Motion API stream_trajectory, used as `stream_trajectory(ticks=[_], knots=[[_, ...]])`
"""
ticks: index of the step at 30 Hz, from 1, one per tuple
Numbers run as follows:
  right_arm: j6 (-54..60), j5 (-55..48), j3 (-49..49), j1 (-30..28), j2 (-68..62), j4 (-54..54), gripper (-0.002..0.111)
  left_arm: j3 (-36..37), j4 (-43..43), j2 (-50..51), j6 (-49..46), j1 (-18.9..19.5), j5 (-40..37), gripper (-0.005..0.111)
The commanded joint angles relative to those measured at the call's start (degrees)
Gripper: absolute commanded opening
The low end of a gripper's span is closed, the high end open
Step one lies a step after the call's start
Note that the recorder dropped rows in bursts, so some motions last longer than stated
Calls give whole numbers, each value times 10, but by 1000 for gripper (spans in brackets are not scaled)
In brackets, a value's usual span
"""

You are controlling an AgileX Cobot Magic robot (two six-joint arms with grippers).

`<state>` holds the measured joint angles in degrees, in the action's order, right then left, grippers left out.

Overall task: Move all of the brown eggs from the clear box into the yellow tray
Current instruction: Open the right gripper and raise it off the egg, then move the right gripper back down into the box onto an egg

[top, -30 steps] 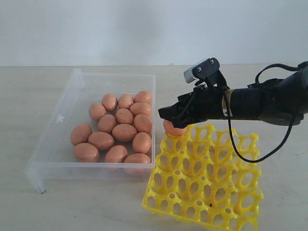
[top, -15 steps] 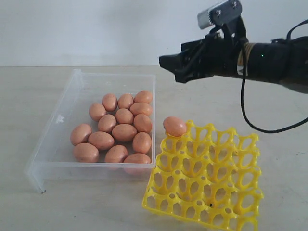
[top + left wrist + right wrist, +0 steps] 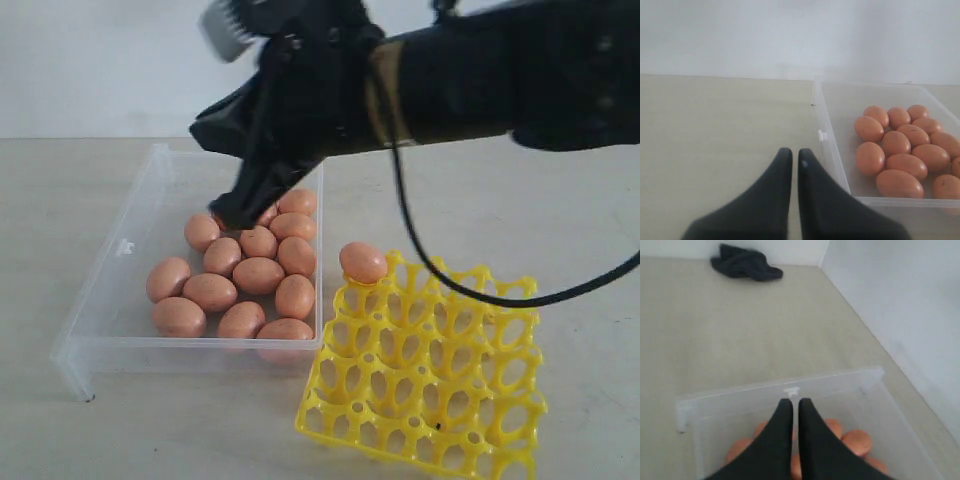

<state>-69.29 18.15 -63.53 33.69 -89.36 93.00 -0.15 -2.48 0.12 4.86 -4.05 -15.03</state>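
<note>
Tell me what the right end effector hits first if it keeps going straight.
Probably the open table beyond the clear box's far wall; the shut right end effector slants down there. Depth unclear.

Right pincer (image 3: 233,214) closed, swung over clear box (image 3: 106,290).

Directly below the right gripper (image 3: 233,214) the eggs (image 3: 259,274) lie packed against each other with barely a gap. Ahead of its tips the box (image 3: 120,262) floor is bare up to the low wall, with open table (image 3: 40,200) beyond. The tray (image 3: 430,372) stands behind it, and the left gripper (image 3: 791,153) has that same wall just beside it.
</note>
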Motion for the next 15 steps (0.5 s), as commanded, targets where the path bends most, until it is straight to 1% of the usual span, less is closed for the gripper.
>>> stream_trajectory(ticks=[1,2,3,4,6,7,8,9,10,11,12,14,15], knots=[[-138,-150,-80,70,-73,69,0,1,1,-1,-1,2,6,4],[-232,-114,-104,66,-110,69,0,1,1,-1,-1,2,6,4],[-261,-103,-111,62,-124,69,0,1,1,-1,-1,2,6,4],[-258,-96,-113,62,-153,69,0,1,1,-1,-1,2,6,4],[-176,-122,-107,70,-163,69,0,1,1,-1,-1,2,6,4],[-144,-190,-104,85,-158,69,0,1,1,-1,-1,2,6,4],[-87,-289,-102,105,-152,69,0,1,1,-1,-1,2,6,4],[41,-421,-107,131,-152,44,0,1,1,-1,-1,2,6,4],[169,-549,-124,146,-159,-38,0,1,1,-1,-1,2,6,4],[345,-650,-152,148,-169,-186,0,1,1,-1,-1,2,6,4],[459,-688,-185,133,-178,-330,0,1,1,-1,-1,2,6,4],[797,-693,-258,50,-186,-810,0,1,1,-1,-1,2,6,4],[986,-722,-289,4,-196,-1020,0,1,1,-1,-1,2,6,4]])
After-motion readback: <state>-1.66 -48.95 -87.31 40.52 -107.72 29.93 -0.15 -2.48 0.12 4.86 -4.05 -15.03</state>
